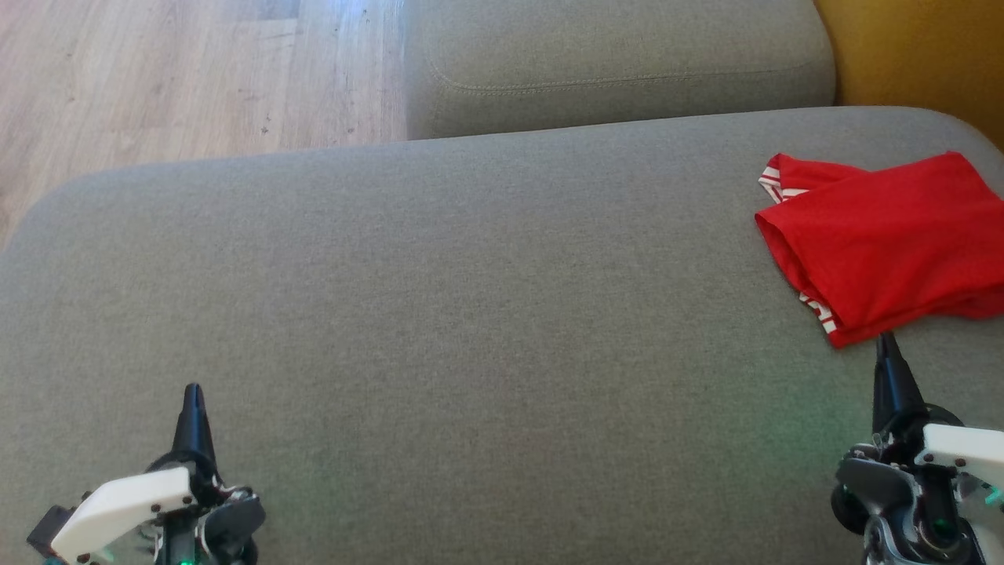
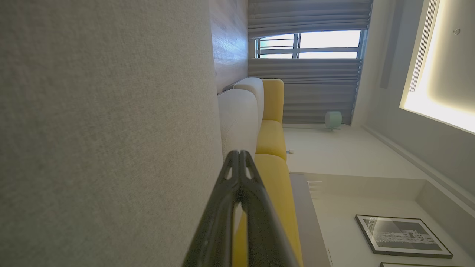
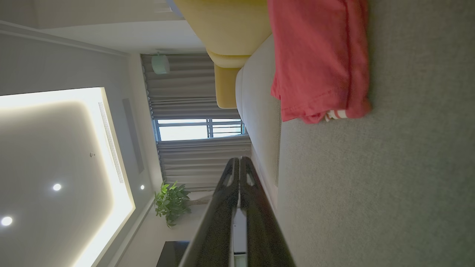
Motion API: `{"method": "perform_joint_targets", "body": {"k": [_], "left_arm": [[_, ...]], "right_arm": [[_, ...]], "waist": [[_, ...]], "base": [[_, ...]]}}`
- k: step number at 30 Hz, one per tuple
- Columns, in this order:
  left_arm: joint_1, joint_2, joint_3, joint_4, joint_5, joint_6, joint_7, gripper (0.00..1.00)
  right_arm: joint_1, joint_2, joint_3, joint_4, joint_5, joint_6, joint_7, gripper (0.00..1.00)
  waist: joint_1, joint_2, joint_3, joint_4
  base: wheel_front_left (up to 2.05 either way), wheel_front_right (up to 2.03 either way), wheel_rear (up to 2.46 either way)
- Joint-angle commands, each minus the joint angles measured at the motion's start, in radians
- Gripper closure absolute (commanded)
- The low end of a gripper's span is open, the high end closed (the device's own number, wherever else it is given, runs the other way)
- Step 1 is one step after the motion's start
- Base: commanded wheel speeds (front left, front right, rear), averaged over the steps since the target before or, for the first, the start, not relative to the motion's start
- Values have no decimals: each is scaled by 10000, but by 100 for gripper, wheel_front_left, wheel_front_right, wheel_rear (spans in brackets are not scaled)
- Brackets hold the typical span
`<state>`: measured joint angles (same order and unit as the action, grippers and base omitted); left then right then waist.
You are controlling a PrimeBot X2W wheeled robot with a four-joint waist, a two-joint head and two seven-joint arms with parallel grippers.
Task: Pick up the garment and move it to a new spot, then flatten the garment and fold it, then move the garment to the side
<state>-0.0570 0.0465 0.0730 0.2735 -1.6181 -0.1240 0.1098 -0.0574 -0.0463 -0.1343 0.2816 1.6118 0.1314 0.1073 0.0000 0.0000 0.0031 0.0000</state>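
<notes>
The red garment (image 1: 890, 239) with red-and-white striped cuffs lies folded at the right edge of the grey sofa cushion (image 1: 471, 314). The right wrist view has the garment (image 3: 319, 59) at its top, past the fingertips. My right gripper (image 1: 887, 339) is shut and empty, its tip just short of the garment's near edge, apart from it. At the lower left my left gripper (image 1: 192, 390) is shut and empty over bare cushion, far from the garment. In the wrist views the fingers of the left gripper (image 2: 239, 152) and the right gripper (image 3: 239, 159) are pressed together.
A second grey cushion (image 1: 620, 63) sits behind the main one. Wood floor (image 1: 180, 78) lies at the upper left, past the cushion's rounded edge. A yellow sofa (image 1: 918, 55) borders the upper right.
</notes>
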Motion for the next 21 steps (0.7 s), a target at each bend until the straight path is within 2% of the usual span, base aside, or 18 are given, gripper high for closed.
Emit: {"method": "perform_joint_targets", "body": {"k": [1,21], "left_arm": [[-511,41,415,-285,100,-67,39,100],[-511,40,416,-285,102,-67,41,100]], "right_arm": [[-506,-40,195,-368,-40,-7,67,100],[-506,-40,195,-368,-41,-7,68,100]], "waist": [[0,0,0,0],[0,0,0,0]], "base": [[0,0,0],[0,0,0]]}}
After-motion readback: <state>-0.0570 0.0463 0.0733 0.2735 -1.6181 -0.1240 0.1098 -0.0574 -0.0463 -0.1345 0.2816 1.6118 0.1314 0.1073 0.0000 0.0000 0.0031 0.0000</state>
